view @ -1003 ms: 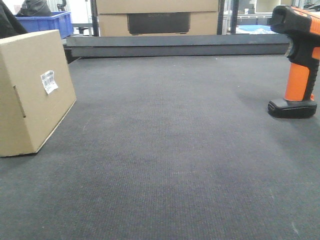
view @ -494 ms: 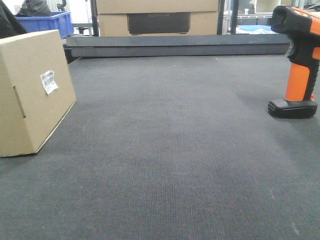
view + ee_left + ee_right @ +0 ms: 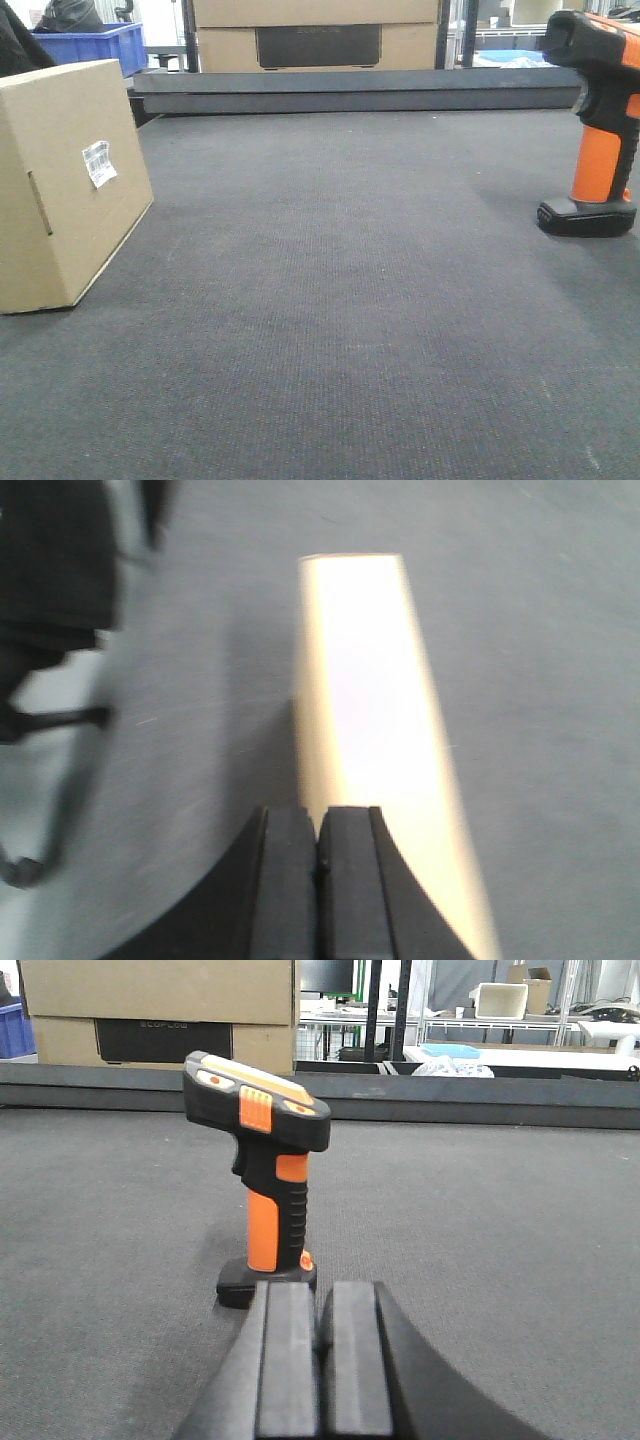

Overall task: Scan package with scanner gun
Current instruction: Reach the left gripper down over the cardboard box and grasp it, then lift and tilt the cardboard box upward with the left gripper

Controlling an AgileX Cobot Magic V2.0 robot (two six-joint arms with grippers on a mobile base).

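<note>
A brown cardboard package [image 3: 60, 180] with a white label [image 3: 98, 162] stands at the left of the dark grey mat. In the left wrist view its top [image 3: 375, 720] shows washed out, just ahead of my left gripper [image 3: 320, 815], which is shut and empty. The orange and black scanner gun [image 3: 598, 120] stands upright on its base at the right. In the right wrist view the scanner gun [image 3: 262, 1180] stands just ahead of my right gripper [image 3: 318, 1295], which is shut and empty. Neither gripper shows in the front view.
A dark raised ledge [image 3: 350, 90] runs along the mat's far edge. Behind it stand a large cardboard box [image 3: 315, 35] and a blue bin [image 3: 95, 45]. A dark chair base [image 3: 50, 720] shows left of the package in the left wrist view.
</note>
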